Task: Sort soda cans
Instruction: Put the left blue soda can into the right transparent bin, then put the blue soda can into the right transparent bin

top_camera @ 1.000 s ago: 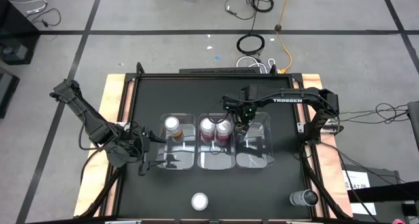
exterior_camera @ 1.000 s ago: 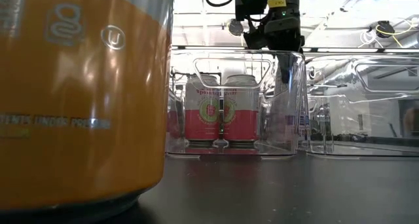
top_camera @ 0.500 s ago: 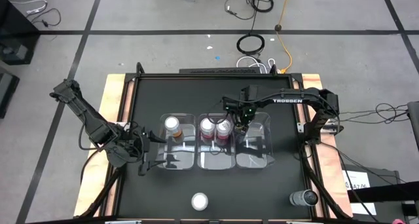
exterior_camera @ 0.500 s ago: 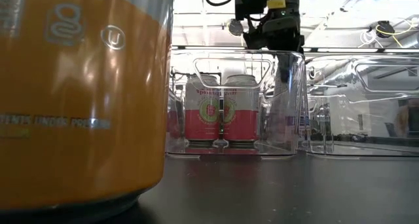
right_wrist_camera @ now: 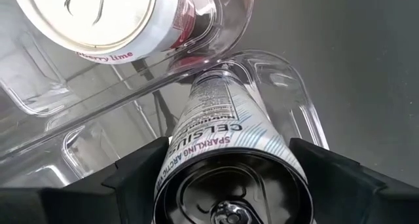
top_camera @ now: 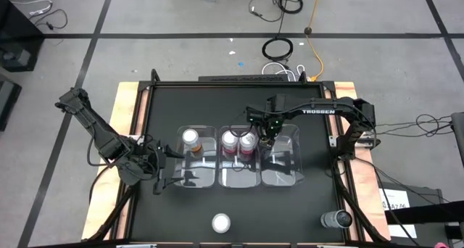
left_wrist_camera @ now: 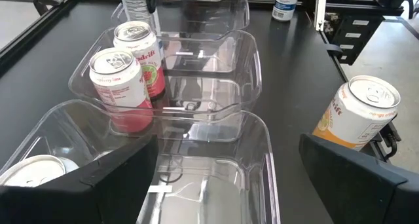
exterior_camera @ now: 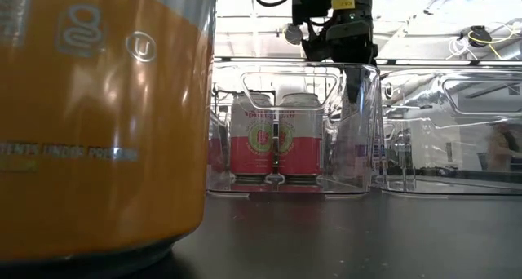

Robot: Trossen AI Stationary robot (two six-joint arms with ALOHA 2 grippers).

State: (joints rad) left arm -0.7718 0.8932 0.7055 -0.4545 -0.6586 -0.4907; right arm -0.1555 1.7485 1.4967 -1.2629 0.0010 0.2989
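Note:
Three clear bins stand side by side mid-table. The left bin holds an orange soda can. The middle bin holds two red cans, standing upright on its floor. My right gripper hangs over the far end of the right bin, shut on a silver can. Another orange can stands near the front edge, and a dark grey can at the front right. My left gripper waits open, left of the left bin. My right gripper pinches the silver can between its two fingers, on opposite sides of the wall just under the top rim. The fingers point straight down from above. The can hangs upright into the right bin; whether its base touches the floor I cannot tell.
The orange can at the front fills the left half of the low view. Bare black tabletop lies in front of the bins. A wooden border frames the table.

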